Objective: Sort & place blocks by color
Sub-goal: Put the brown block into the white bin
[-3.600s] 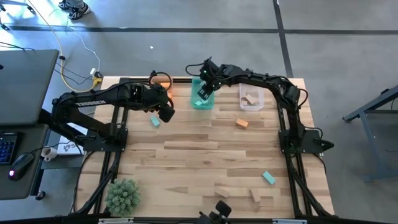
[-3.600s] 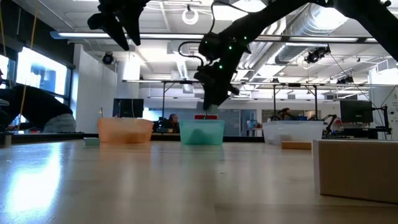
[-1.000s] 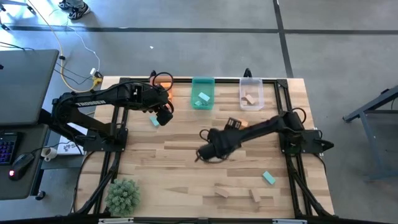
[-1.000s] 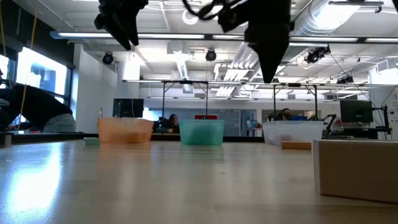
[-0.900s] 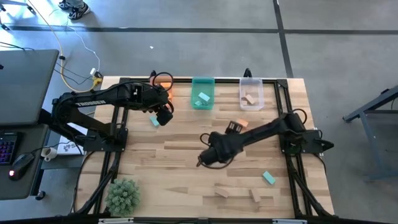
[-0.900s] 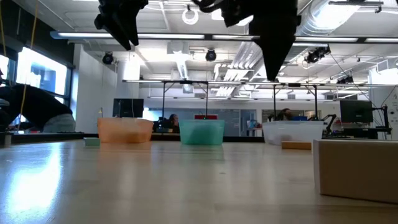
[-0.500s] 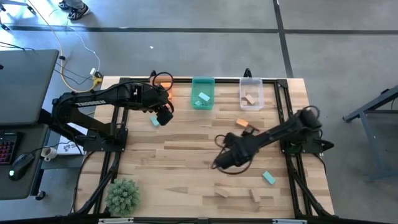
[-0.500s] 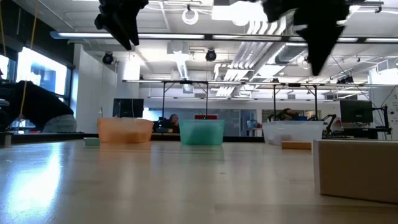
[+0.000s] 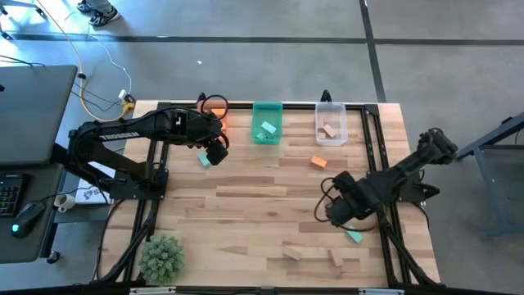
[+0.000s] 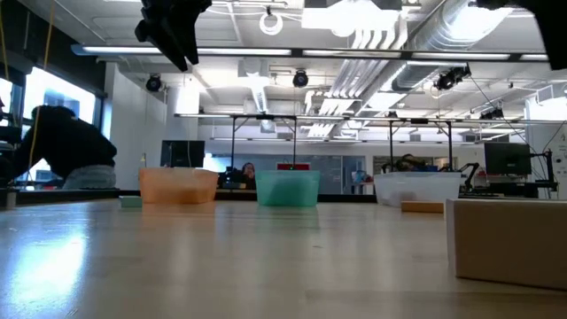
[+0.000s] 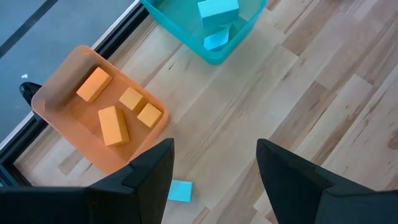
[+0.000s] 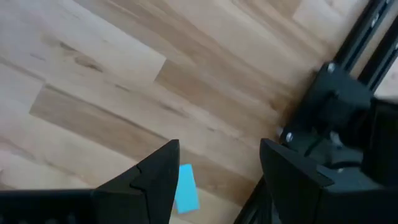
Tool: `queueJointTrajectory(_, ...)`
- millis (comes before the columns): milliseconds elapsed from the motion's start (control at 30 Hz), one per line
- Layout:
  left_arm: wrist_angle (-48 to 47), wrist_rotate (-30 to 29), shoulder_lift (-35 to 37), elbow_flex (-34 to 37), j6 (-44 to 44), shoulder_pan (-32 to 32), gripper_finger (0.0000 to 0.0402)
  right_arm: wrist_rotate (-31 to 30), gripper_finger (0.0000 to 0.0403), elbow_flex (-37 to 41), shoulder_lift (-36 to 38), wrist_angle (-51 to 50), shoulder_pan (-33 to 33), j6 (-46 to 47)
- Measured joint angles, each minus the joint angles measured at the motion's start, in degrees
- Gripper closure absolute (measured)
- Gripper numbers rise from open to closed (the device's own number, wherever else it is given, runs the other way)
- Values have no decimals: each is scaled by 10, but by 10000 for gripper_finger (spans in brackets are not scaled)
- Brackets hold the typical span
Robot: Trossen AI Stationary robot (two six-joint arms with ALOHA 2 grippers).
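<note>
My right gripper (image 9: 334, 211) hangs open above the table's right near part. A teal block (image 9: 354, 236) lies flat just nearward of it; the right wrist view shows this block (image 12: 186, 188) close to one finger. My left gripper (image 9: 214, 153) waits open over the left far part, above another teal block (image 9: 203, 160) that shows between its fingers (image 11: 180, 191). An orange block (image 9: 318, 162) lies flat in front of the clear bin. Two tan blocks (image 9: 292, 253) (image 9: 336, 258) lie near the near edge.
Along the far edge stand an orange bin (image 11: 68, 81) holding several orange blocks, a teal bin (image 9: 266, 123) with teal blocks and a clear bin (image 9: 330, 124) with tan blocks. A green plant (image 9: 160, 258) sits at the left near corner. Black frame rails (image 12: 336, 106) run beside my right gripper.
My right gripper has swept from the table's middle toward the right and near edges, ending beside the teal block there, and has left the low view. A teal block has gone into the teal bin.
</note>
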State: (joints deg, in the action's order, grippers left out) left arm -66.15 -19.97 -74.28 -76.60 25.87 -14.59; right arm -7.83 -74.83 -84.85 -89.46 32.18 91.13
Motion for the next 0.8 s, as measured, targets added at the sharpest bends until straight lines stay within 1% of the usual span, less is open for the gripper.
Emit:
queueJointTrajectory(233, 0, 0, 0, 0, 0, 0, 188, 12, 184, 1, 6, 12, 59, 97)
queueJointTrajectory(500, 0, 1, 0, 0, 0, 0, 188, 19, 152, 1, 6, 84, 122, 190)
queueJointTrajectory(800, 0, 3, 0, 0, 0, 0, 188, 19, 151, 1, -16, 137, 164, 264)
